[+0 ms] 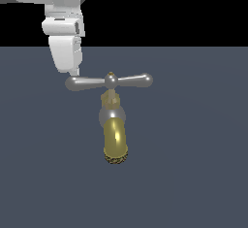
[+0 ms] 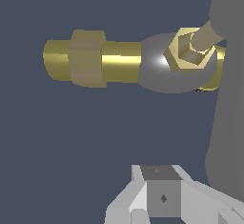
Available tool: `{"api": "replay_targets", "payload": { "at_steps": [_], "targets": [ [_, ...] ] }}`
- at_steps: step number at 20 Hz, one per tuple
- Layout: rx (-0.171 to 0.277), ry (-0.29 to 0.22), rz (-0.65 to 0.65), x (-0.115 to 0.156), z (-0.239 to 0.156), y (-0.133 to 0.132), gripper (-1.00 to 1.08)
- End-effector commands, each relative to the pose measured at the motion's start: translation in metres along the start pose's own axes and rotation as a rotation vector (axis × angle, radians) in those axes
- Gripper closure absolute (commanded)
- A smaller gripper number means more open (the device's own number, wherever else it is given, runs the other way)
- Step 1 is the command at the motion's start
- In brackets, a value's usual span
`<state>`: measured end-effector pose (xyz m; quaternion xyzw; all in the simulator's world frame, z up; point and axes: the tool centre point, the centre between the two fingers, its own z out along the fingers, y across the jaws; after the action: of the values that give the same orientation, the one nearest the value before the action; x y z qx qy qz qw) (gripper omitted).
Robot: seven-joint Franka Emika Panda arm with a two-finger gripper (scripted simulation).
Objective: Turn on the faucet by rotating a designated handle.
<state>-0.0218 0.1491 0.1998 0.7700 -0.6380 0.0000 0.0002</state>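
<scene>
Brass and silver make up the small faucet (image 1: 114,125) standing on the dark slate-grey floor (image 1: 193,173) just below my white blocky gripper (image 1: 74,72). Its slim silver-grey crossbar handle (image 1: 109,81) lies level, two tapered arms ending in rounded bulbs, joined at a small round hub with a brass tip. My gripper hangs down from above at the handle's end on the exterior view's left, its lower tip right at the bulb there; whether it touches the metal or sits just beside it, I cannot tell. The other arm of the handle reaches well away from me toward the exterior view's right.

Under the hub, a short brass stem drops to a silver ball joint (image 1: 112,115), and from that joint the shiny gold tubular spout (image 1: 115,142) runs down toward the camera to its rough, dark-speckled rim.

From my wrist view, the gold tube with its brass hexagonal collar (image 2: 86,57) runs into the silver ball joint (image 2: 157,66), topped by a brass hex nut (image 2: 189,51). A broad grey blurred bar (image 2: 228,99), seemingly the handle seen up close, fills one side. Pale grey parts of my own gripper (image 2: 162,197) show at the edge, but how far the jaws stand apart I cannot tell, and I see nothing held between them.
</scene>
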Motion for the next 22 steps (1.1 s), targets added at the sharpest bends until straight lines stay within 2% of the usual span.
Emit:
{"api": "replay_targets", "payload": {
  "at_steps": [1,6,22],
  "targets": [
    [0.000,0.000,0.008,0.001,0.001,-0.002,1.08],
    [0.000,0.000,0.008,0.001,0.001,-0.002,1.08],
    [0.000,0.000,0.008,-0.004,0.001,0.045,1.08]
  ]
}}
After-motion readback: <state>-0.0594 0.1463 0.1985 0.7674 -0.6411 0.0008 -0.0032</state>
